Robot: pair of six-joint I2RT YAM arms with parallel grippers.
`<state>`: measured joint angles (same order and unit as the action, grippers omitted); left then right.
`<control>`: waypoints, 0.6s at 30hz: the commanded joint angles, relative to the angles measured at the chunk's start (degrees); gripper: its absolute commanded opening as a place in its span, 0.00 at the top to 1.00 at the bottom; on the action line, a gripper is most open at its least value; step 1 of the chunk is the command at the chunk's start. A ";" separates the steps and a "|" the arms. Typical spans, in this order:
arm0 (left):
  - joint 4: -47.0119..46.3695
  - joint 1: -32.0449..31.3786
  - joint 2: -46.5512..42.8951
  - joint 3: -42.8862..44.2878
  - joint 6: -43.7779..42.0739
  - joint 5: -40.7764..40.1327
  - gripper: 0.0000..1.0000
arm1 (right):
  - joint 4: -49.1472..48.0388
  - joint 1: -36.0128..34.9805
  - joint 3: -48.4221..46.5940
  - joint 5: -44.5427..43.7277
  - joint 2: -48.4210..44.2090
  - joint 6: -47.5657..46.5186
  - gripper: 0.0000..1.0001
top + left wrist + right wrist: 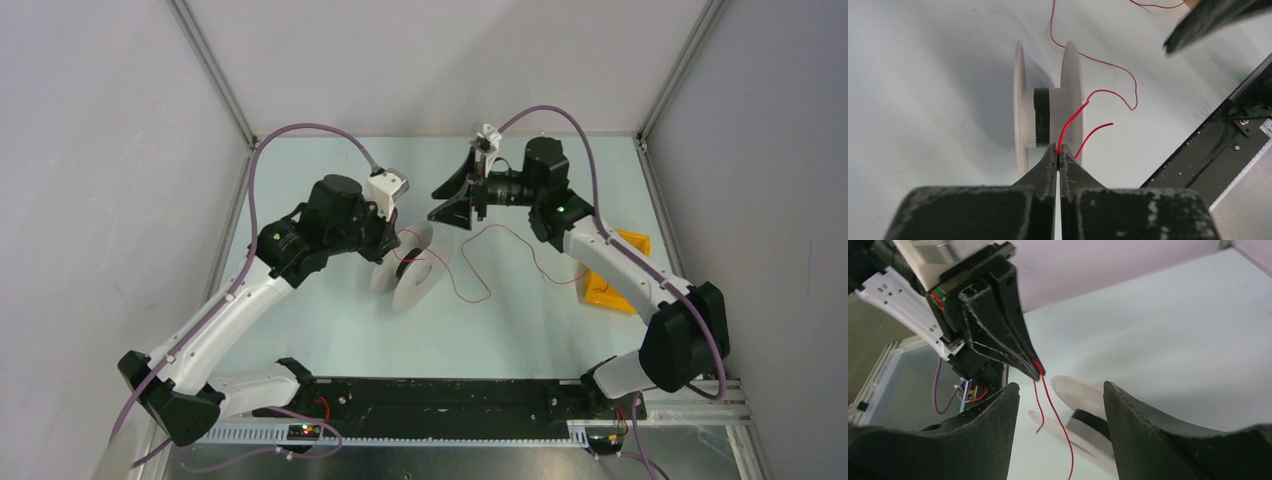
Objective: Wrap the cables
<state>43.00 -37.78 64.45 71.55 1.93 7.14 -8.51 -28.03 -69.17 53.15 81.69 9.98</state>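
The cable (pixel 490 229) is a thin red wire trailing in loose curls from the white spool (pixel 415 268) toward the right. The spool stands tilted on the table, with a dark band on its core (pixel 1041 102). My left gripper (pixel 396 245) is just above the spool. In the left wrist view it (pixel 1058 150) is shut on the wire (pixel 1073 117) near its free end. My right gripper (pixel 436 204) hovers open beyond the spool, holding nothing. In the right wrist view it (pixel 1060 387) faces the left gripper (pixel 1015 347), the hanging wire (pixel 1060 427) and the spool (pixel 1083 405).
A yellow holder (pixel 612 272) lies on the table under the right forearm. White walls enclose the table at the back and sides. The black base rail (pixel 450 395) runs along the near edge. Purple arm cables (pixel 300 130) arch above both arms.
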 commanded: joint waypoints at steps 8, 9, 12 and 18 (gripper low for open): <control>-0.29 0.19 1.51 2.53 0.74 4.73 1.00 | -12.33 -5.44 0.44 7.34 7.50 -1.97 0.47; -0.35 0.17 1.58 2.54 0.78 4.91 1.00 | -11.88 -6.18 0.44 7.44 7.64 -2.81 0.46; -0.30 0.22 1.97 2.48 0.87 5.20 1.00 | -10.84 -7.71 0.48 6.80 8.65 -3.93 0.46; -0.34 0.38 1.56 2.06 1.28 5.12 1.00 | -10.42 -9.25 0.45 5.50 9.76 -3.73 0.51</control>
<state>43.05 -37.74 66.50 71.59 2.57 10.96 -17.82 -36.45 -68.29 58.96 90.85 7.35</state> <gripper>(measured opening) 0.008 0.507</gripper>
